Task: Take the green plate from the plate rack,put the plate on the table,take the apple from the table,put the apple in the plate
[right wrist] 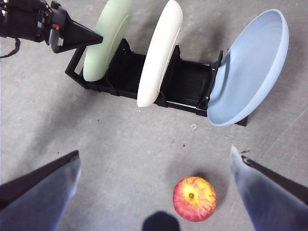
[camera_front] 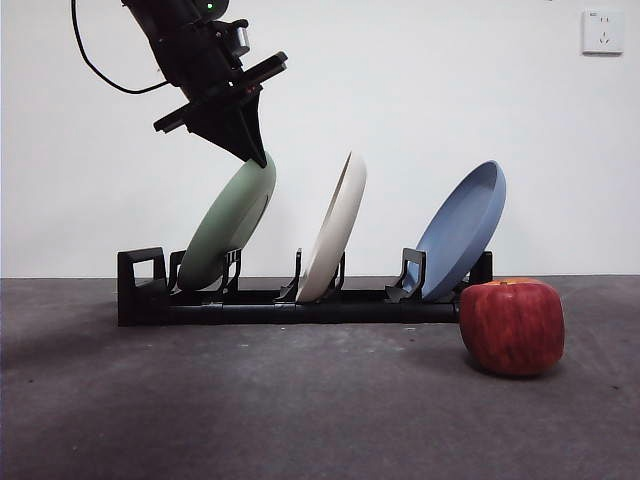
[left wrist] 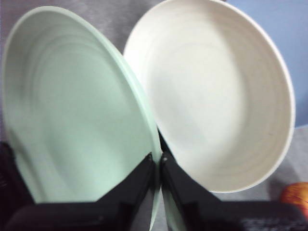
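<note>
The left tool is clamped on the top rim of the green plate, which leans in the left slot of the plate rack. A cream plate and a blue plate lean further right. The apple sits on the bench (right, just near of the rack). The right tool hangs above it, jaws spread wide.
</note>
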Robot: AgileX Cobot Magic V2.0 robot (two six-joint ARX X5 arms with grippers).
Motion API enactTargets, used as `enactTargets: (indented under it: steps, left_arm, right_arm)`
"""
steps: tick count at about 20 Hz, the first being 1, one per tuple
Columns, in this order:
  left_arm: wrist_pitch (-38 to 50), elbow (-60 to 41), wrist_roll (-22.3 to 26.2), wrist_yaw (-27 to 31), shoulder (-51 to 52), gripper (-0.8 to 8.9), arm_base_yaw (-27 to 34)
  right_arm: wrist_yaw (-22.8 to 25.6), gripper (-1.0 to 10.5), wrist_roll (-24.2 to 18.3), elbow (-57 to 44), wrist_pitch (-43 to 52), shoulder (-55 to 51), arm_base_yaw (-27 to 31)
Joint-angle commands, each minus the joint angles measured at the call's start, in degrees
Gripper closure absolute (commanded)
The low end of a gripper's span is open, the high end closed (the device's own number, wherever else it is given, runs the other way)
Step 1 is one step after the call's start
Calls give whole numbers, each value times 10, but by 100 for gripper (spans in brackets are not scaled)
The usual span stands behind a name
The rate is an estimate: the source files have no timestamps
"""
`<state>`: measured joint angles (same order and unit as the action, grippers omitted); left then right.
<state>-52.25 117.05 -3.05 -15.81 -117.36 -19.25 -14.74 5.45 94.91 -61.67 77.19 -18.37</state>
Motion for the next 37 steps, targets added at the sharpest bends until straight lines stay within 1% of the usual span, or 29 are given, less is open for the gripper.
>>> enactTargets:
  steps: [1, 3, 5, 8, 11, 13, 15, 16, 19, 21, 23, 25, 26, 27, 29, 31, 33, 34, 35, 37]
  left_arm:
    - [-2, 13, 7, 3, -8, 822, -2]
    - [-19, 47, 7, 3, -8, 822, -9]
    - [-41, 105, 7, 4, -8, 822, -23]
    - [-91, 227, 7, 1, -8, 822, -44]
    - [-178, 369, 19, -42, -8, 822, -67]
    - [-242, 447, 40, -33, -8, 822, -90]
    - [-242, 457, 42, -32, 16, 822, -119]
    - [-243, 457, 45, -21, 28, 822, -136]
    - [-245, 446, 62, 43, 66, 822, -208]
    - [-245, 391, 80, 124, 110, 822, -265]
    - [-245, 279, 87, 208, 175, 822, -322]
    - [-245, 155, 83, 256, 243, 822, -365]
    - [-245, 88, 68, 278, 279, 822, -383]
    - [-245, 21, 49, 293, 313, 822, -399]
    - [-245, -108, -4, 298, 372, 822, -423]
    - [-244, -215, -51, 307, 408, 822, -434]
    - [-240, -296, -90, 334, 417, 822, -442]
    - [-223, -335, -104, 341, 417, 822, -444]
    - [-188, -372, -104, 340, 416, 822, -443]
    - [-83, -439, -103, 339, 408, 822, -443]
  right_arm:
    - [2, 384, 6, 1, 3, 3, -1]
    - [2, 384, 8, 1, 3, 3, -1]
    - [2, 384, 10, 1, 3, 3, -1]
    - [2, 384, 10, 1, 4, 3, -1]
    - [2, 384, 10, 1, 4, 3, -1]
    - [2, 384, 9, 1, 4, 3, -1]
    - [2, 384, 6, 1, 4, 3, -1]
    - [2, 384, 5, 1, 4, 3, -1]
    - [2, 384, 3, 1, 3, 3, 0]
    - [3, 384, 3, 1, 4, 3, 0]
    - [17, 384, 3, 1, 5, 3, 0]
    - [33, 384, 3, 1, 7, 3, 0]
    - [35, 384, 3, 1, 7, 3, 0]
    - [35, 384, 3, 1, 7, 3, 0]
    - [39, 384, 3, 1, 8, 3, 0]
    - [39, 384, 3, 1, 9, 3, 0]
    - [39, 384, 3, 1, 9, 3, 0]
    - [39, 384, 4, 1, 9, 3, 0]
    - [39, 384, 4, 1, 9, 3, 0]
    - [39, 384, 4, 1, 8, 3, 0]
